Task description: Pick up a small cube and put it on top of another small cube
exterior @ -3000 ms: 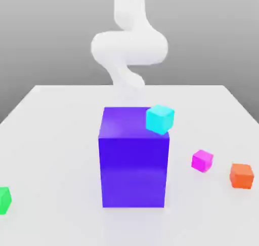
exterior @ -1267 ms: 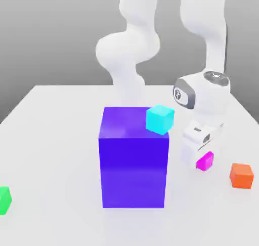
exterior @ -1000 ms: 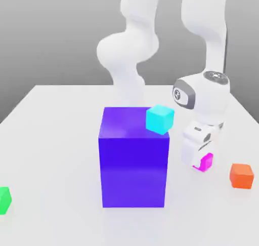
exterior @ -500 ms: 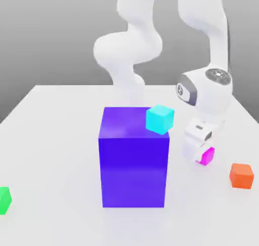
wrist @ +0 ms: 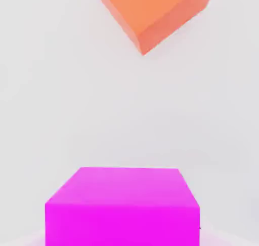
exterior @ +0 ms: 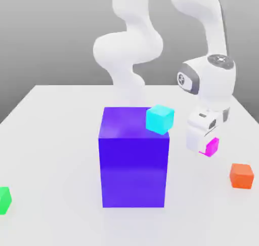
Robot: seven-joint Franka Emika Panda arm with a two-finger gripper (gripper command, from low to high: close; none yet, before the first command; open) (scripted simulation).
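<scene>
Right of the big purple block (exterior: 133, 156) with the cyan cube (exterior: 160, 119) at its top corner, the gripper (exterior: 204, 148) is clamped on the small cube (exterior: 211, 147), held clear of the worktop (exterior: 60, 138). It looks rigid, light, smooth-faced, best pinched on opposite flat sides; plain magenta-pink. The orange cube (exterior: 241, 175) sits farther right

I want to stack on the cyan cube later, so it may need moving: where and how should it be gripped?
Probably from above, fingers closing on two opposite upright faces of the cyan cube. Its faces are flat and parallel. It sits at the top corner of the purple block, toward the exterior view's right, so that block rules out a low sideways approach.
</scene>
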